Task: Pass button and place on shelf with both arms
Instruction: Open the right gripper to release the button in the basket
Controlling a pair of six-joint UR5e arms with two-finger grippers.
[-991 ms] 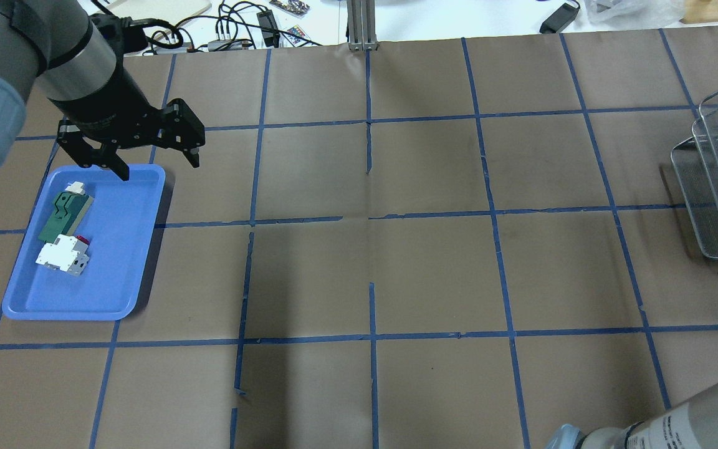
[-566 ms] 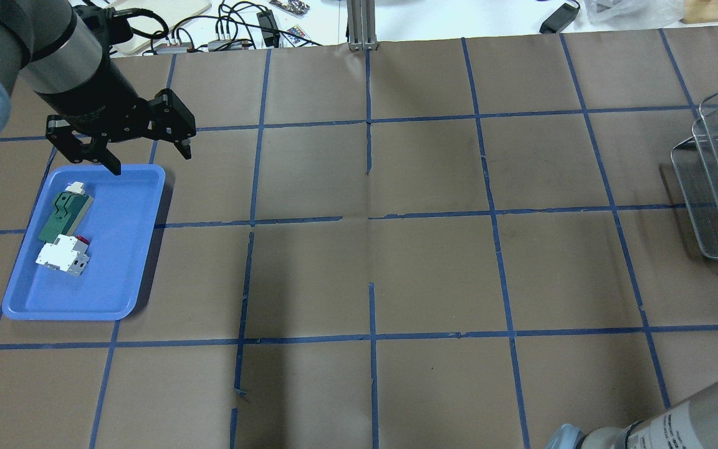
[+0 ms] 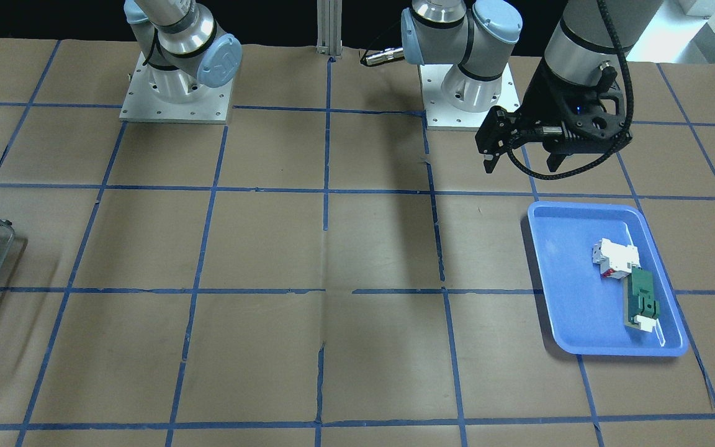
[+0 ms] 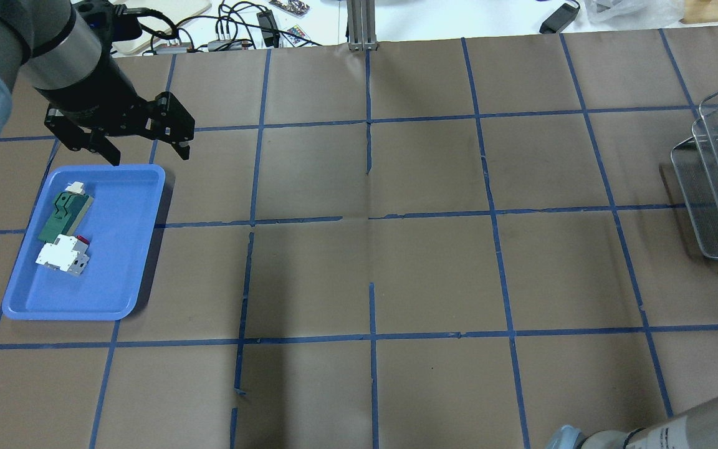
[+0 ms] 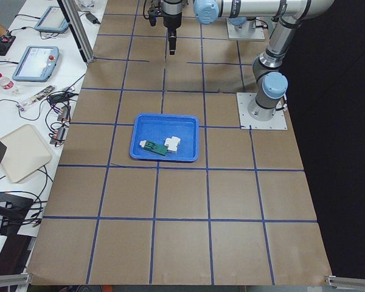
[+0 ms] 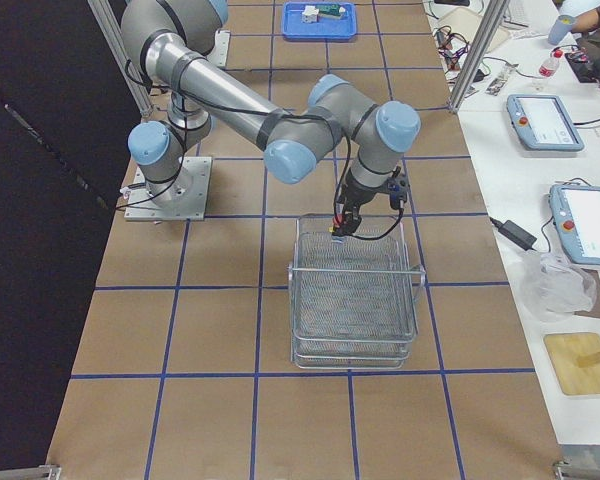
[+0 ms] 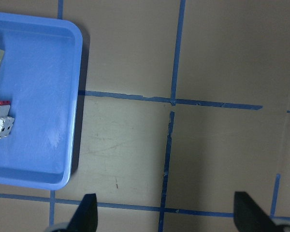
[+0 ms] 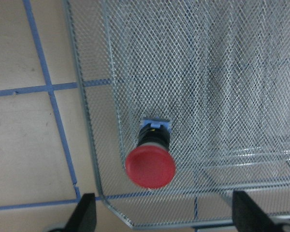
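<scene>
The button (image 8: 150,162), with a red cap, yellow ring and dark body, shows against the mesh of the wire shelf (image 8: 208,72), close to its front corner. My right gripper (image 8: 164,217) is open right above it and holds nothing. In the exterior right view the gripper (image 6: 342,225) hangs over the shelf's (image 6: 355,300) back edge, with the button (image 6: 334,229) at its fingertips. I cannot tell whether the button rests on the mesh. My left gripper (image 4: 147,153) is open and empty, just beyond the far edge of the blue tray (image 4: 116,274).
The blue tray (image 3: 568,279) holds a white-and-red block (image 4: 63,255) and a green-and-white flat part (image 4: 65,209). The shelf (image 4: 717,187) stands at the table's right edge in the overhead view. Cables and tablets lie beyond the table's far edge.
My left gripper has moved back and a little left, off the tray's far edge, and stays open. The right arm has shifted slightly at the lower right corner of the overhead view.
</scene>
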